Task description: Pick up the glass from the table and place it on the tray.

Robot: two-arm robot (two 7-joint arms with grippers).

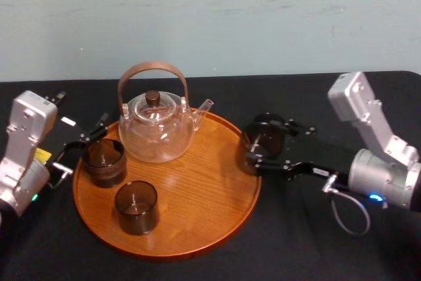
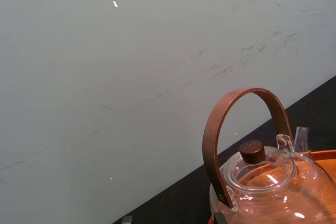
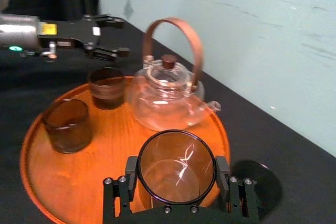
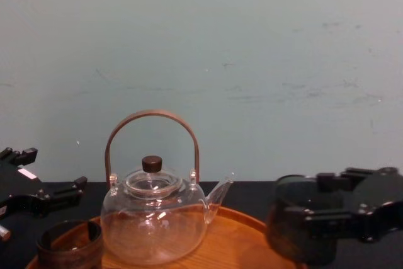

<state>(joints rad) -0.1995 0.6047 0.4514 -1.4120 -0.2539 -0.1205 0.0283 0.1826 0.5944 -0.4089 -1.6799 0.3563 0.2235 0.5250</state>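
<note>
The black table (image 1: 316, 241) carries the round wooden tray (image 1: 197, 189). At the tray's back stands a clear teapot (image 1: 156, 129) with a hooped handle, and two dark glasses (image 1: 104, 161) (image 1: 137, 206) stand on its left half. All three look empty. The right hand (image 1: 260, 144) grips the glass (image 3: 176, 166), also empty, at the tray's right rim, near the teapot's spout. The left hand (image 3: 118, 36) sits spread wide beside the tray's left edge.
</note>
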